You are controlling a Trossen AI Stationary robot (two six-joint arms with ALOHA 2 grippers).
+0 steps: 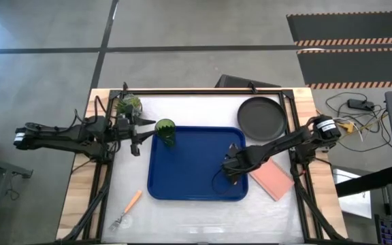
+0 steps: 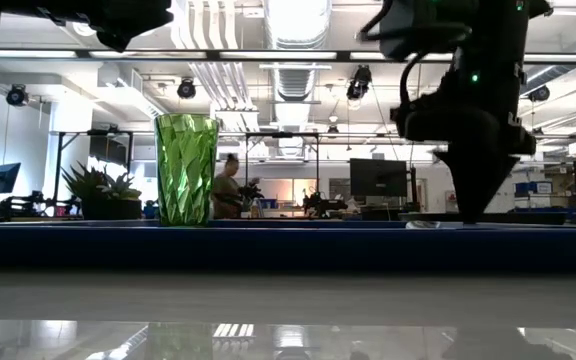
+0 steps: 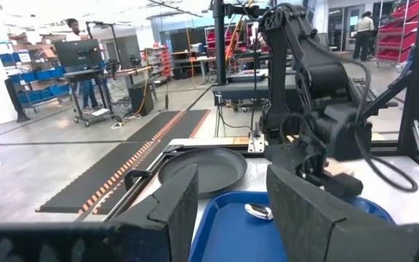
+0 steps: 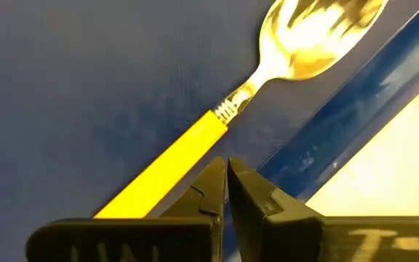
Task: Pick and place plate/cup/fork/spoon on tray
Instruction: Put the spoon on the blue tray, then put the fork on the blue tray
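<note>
The green cup (image 1: 165, 132) (image 2: 186, 168) stands upright in the far left corner of the blue tray (image 1: 182, 184) (image 2: 268, 245). The spoon (image 4: 217, 120) lies on the tray's right part, its bowl (image 3: 257, 211) toward the far edge. My right gripper (image 1: 231, 167) (image 4: 228, 175) is shut, pointing down, right beside the spoon's orange handle. My left gripper (image 1: 140, 136) (image 3: 231, 189) is open and empty, just left of the cup. The dark plate (image 1: 260, 117) (image 3: 202, 169) lies on the table beyond the tray's far right corner. The fork (image 1: 129, 207) lies on the table near the left front. My right gripper's shut fingers (image 4: 209, 189) come from above next to the spoon's handle (image 4: 166, 171), which lies flat on the tray floor and passes behind one finger. Nothing shows between the fingers. Whether a finger touches the handle, I cannot tell.
A pink pad (image 1: 272, 178) lies on the table right of the tray. A potted plant (image 1: 129, 103) stands at the far left behind my left gripper. Black frame rails run along the table's sides. A person shows in the room beyond the table.
</note>
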